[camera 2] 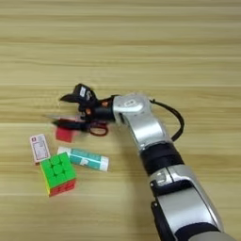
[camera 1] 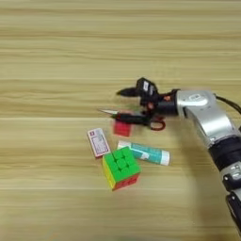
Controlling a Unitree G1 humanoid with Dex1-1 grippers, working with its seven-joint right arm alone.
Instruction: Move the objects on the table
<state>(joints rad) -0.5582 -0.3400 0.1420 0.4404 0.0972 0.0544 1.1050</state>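
nearest, puzzle cube [camera 1: 121,167] sits beside glue stick [camera 1: 144,152] and card box [camera 1: 98,141]; beyond them, right gripper [camera 1: 128,105] spread wide over scissors [camera 1: 136,119] and red cube [camera 1: 122,128] on table [camera 1: 56,70].

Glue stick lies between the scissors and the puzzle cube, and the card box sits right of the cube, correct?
Not quite: the card box sits left of the puzzle cube, as the left eye view shows. The glue stick does lie between the scissors and the cube.
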